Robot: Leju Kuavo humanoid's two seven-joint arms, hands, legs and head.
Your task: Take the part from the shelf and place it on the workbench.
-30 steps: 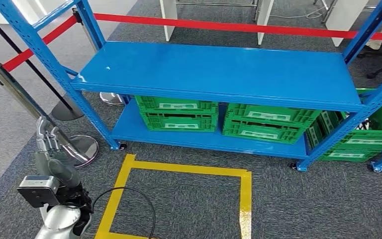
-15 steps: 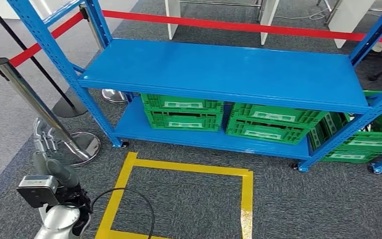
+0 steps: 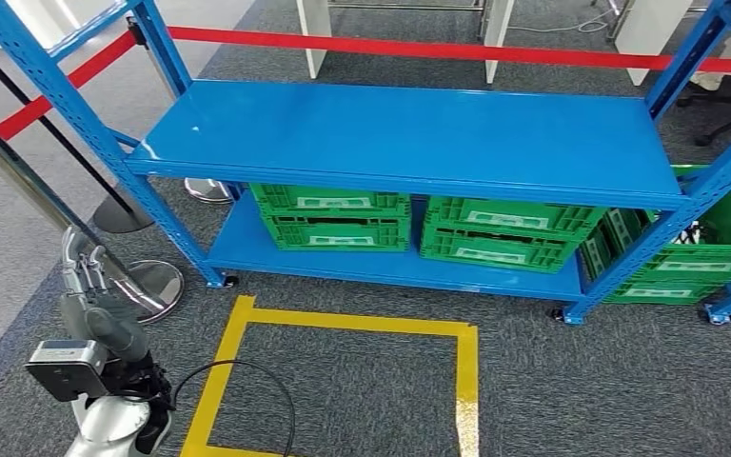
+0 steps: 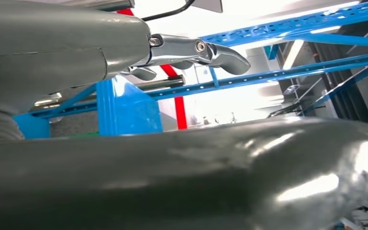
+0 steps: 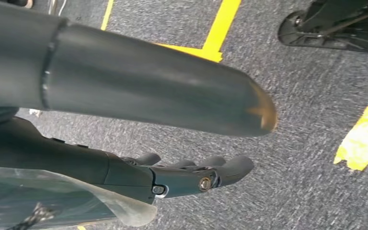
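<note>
Left hand (image 3: 84, 276) hangs low, fingers apart, holding nothing. Right hand (image 5: 191, 175) points at the floor, fingers loosely apart, empty. Blue shelf (image 3: 409, 138) stands ahead of and above both hands; no part visible on it, maybe in the green crates (image 3: 333, 217) below. Risks, as I judge them: reaching at a bare shelf, or the left arm clipping the stanchion (image 3: 38, 205) just beside it.

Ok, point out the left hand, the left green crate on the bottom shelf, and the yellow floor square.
left hand (image 3: 84, 276), head view, on its fingers.
left green crate (image 3: 333, 217), head view, front wall.
yellow floor square (image 3: 352, 322), head view, far tape edge.
</note>
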